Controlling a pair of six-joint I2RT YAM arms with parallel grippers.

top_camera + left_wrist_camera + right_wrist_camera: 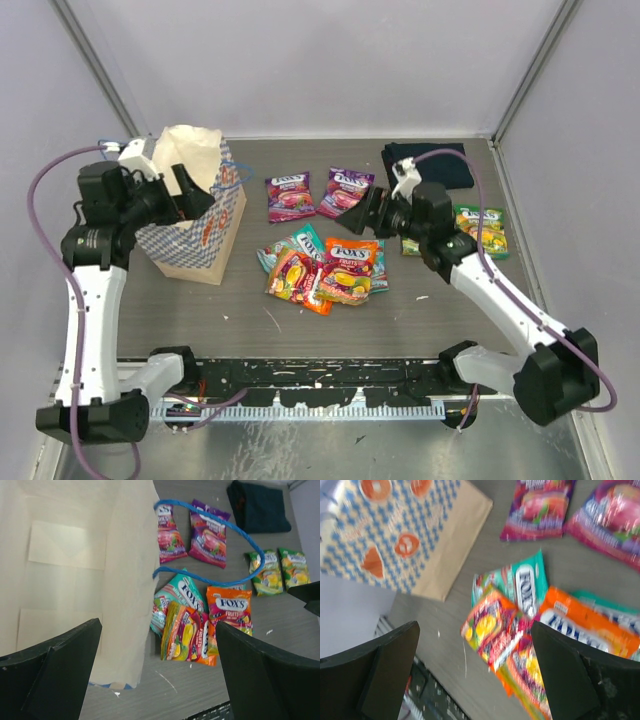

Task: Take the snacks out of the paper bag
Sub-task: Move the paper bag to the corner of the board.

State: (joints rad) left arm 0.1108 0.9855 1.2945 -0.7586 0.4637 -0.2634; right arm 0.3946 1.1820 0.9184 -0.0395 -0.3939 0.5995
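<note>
Two purple packets [290, 196] [345, 191] are seen side by side on the table, just ahead of the right gripper [368, 212] and to one side of its fingertips. Two green packets [265, 572] [295, 567] lie together behind that gripper, partly covered by its wrist in the top view. Two teal packets are counted in a loose pile below the right gripper: one [303, 243] at the pile's far-left corner, the other [381, 275] mostly hidden under an orange one. At least two orange-red fruit packets [352, 258] [293, 277] overlap in the same pile; an exact count there cannot be made out.

One paper bag [195, 235] stands upright with its mouth open, directly at the left gripper [192, 195], whose fingers are spread wide at the bag's rim with nothing between them. In the left wrist view the cream inside of the bag fills the space beyond the left finger, and one blue cord handle [240, 535] loops out ahead of the right finger. The right gripper's fingers are likewise wide apart and hold nothing.

One dark navy folded cloth [430, 165] lies behind the right gripper at the far corner. The table [330, 330] is grey with a wood grain, edged near the arm bases by a black rail [330, 370]. Pale plain walls [350, 60] enclose it on three sides.
</note>
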